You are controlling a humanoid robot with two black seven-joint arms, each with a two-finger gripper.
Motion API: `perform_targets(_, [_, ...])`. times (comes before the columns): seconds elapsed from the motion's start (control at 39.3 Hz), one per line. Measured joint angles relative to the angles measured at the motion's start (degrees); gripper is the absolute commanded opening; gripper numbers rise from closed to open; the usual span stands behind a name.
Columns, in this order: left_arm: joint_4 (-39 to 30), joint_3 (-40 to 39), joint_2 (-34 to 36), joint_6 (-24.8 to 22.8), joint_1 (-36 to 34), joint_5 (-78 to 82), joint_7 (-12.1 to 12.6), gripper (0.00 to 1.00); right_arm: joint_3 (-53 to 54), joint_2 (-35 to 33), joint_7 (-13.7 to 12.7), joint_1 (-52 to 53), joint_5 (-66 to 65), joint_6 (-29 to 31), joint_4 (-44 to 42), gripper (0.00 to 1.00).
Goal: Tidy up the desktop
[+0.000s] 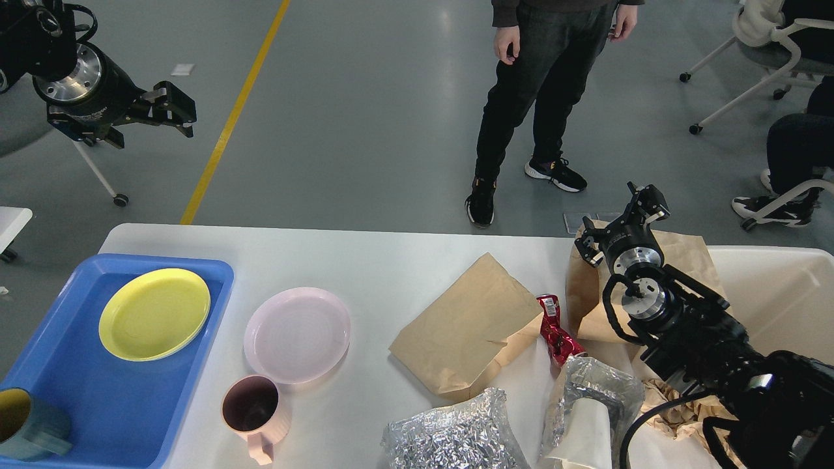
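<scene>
White table with dishes on the left and paper and foil litter on the right.

The wide white rectangular table [391, 260] fills the lower part of the head view. At its left edge a blue plastic tray [130, 404] holds a round yellow plate [154, 313] and a blue-grey mug [29, 423]. Just beside the tray lie a pale pink round plate [297, 334] and a pink mug [254, 413]. Further right are a flat brown paper bag [462, 326], a red shiny wrapper [557, 332] and 2 crumpled silver foil pieces [449, 436]. The left hand [172, 111] hangs raised beyond the table, fingers spread, gripping nothing. The right hand [619, 218] sits above a second brown bag [684, 254]; its fingers are spread and hold nothing.
</scene>
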Motion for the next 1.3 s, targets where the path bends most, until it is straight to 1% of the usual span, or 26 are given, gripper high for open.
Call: perform_targets(1.3, [0.0,-0.4,1.1,0.0,0.6,-0.2,-0.3,1.0,0.0,0.0,-0.1,0.0,0.0,0.0,0.0,1.0])
